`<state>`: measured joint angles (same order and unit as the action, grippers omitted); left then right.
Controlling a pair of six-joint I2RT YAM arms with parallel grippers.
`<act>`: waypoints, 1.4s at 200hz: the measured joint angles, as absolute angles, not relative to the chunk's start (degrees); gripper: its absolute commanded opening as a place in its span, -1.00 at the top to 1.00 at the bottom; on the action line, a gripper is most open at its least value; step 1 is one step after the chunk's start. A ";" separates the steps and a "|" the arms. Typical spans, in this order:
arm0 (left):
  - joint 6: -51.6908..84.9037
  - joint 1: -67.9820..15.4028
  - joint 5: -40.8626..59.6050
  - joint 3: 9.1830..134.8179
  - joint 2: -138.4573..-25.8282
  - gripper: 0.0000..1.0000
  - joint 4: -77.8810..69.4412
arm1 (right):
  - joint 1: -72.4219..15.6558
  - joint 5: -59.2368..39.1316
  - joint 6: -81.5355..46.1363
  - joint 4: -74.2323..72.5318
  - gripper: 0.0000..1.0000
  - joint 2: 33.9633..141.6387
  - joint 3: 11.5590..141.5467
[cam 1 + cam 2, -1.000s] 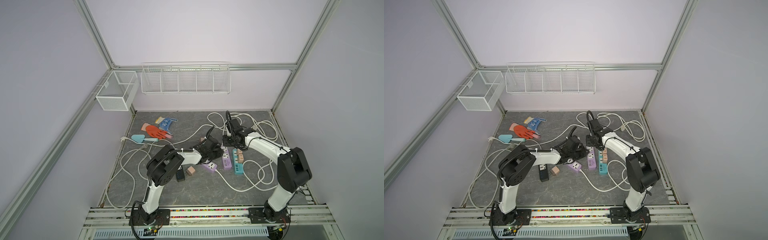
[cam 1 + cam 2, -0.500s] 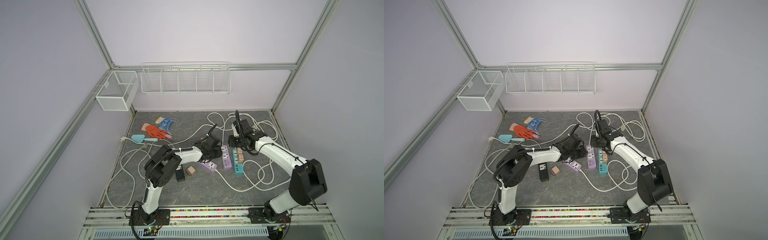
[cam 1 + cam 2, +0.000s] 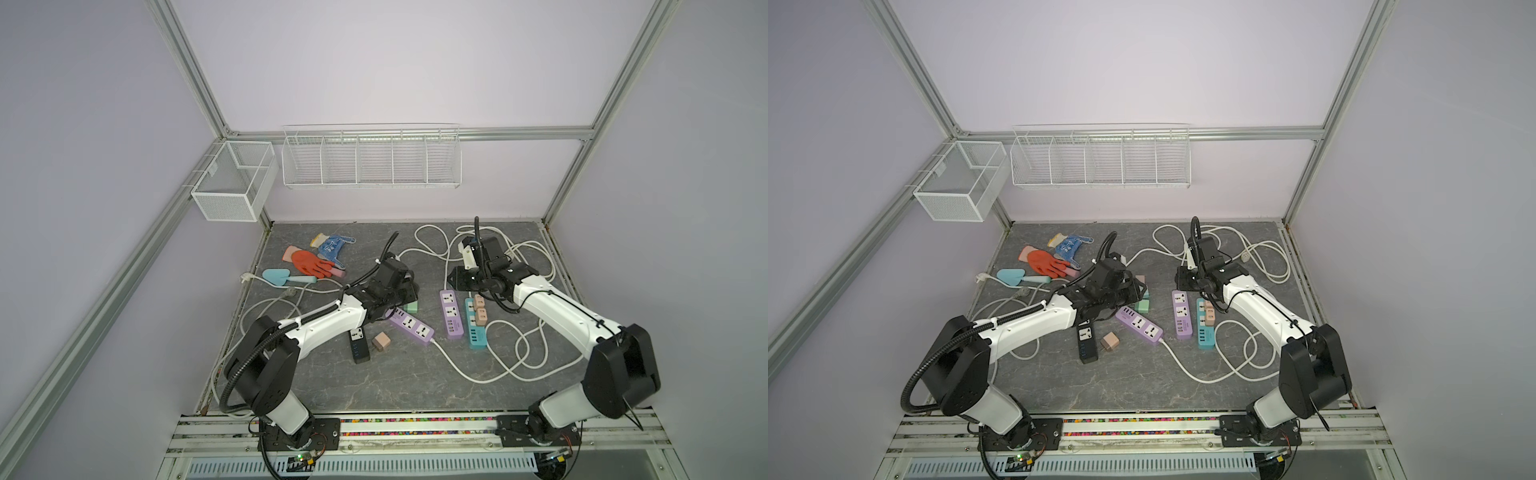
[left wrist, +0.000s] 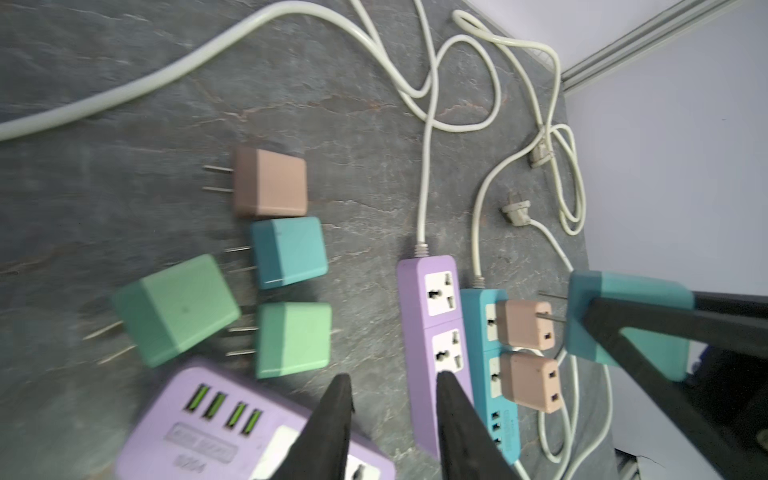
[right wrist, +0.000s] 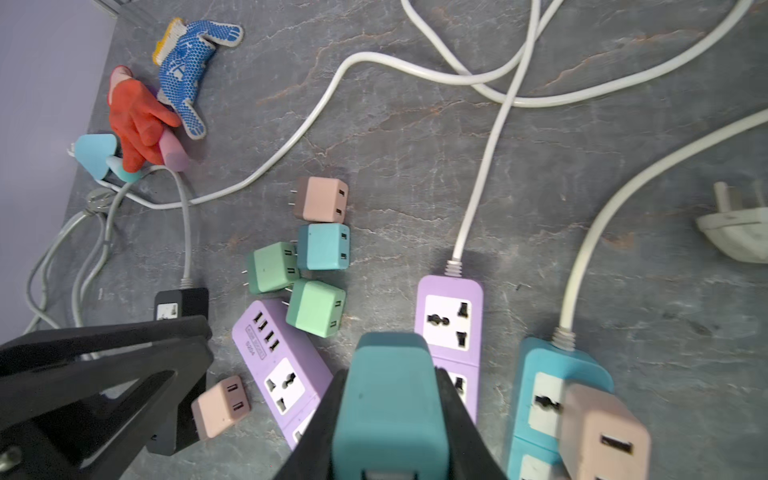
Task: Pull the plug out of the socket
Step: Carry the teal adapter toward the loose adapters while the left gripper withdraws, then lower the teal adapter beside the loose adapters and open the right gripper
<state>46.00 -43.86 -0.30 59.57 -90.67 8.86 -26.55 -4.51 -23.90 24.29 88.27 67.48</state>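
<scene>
- my right gripper [image 5: 390, 374], centre-right in both top views, is clamped on the held teal plug [image 5: 390, 419], its prongs bare.
- my left gripper [image 4: 392, 380]: jaws apart, holding nothing.
- two purple strips [image 3: 452, 316] [image 3: 409, 326], label too blurred to read; one black strip [image 3: 359, 345].
- one blue strip [image 3: 478, 336] holds two pink plugs [image 4: 525, 324] [image 4: 530, 380].
- loose: two green plugs [image 5: 272, 266] [image 5: 316, 307], one teal cube [image 5: 324, 247], two pink cubes [image 5: 320, 199] [image 5: 220, 407].

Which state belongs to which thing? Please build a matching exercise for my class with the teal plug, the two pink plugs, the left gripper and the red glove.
Things:
1. teal plug
2. two pink plugs
3. left gripper
4. red glove

States:
A. open, holding nothing
B. lying beside the blue glove
C. clamped in the right gripper, prongs free
D. seated in the teal power strip

Pairs: 1-C, 2-D, 3-A, 4-B
</scene>
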 measured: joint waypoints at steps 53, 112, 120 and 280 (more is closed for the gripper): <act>45.54 -42.35 -3.38 56.55 -84.68 0.18 12.25 | -27.42 -7.38 -27.18 19.03 0.78 99.07 72.18; 43.59 -42.30 -3.38 56.21 -82.59 0.10 12.29 | -27.18 -10.15 -30.92 14.04 0.78 109.45 78.52; 43.29 -42.30 -3.33 56.12 -82.59 0.09 12.29 | -27.11 -10.50 -31.40 13.52 0.77 110.63 78.83; 41.32 -42.30 -0.12 53.39 -82.39 0.01 9.39 | -26.81 -15.73 -32.58 9.76 0.61 122.45 84.86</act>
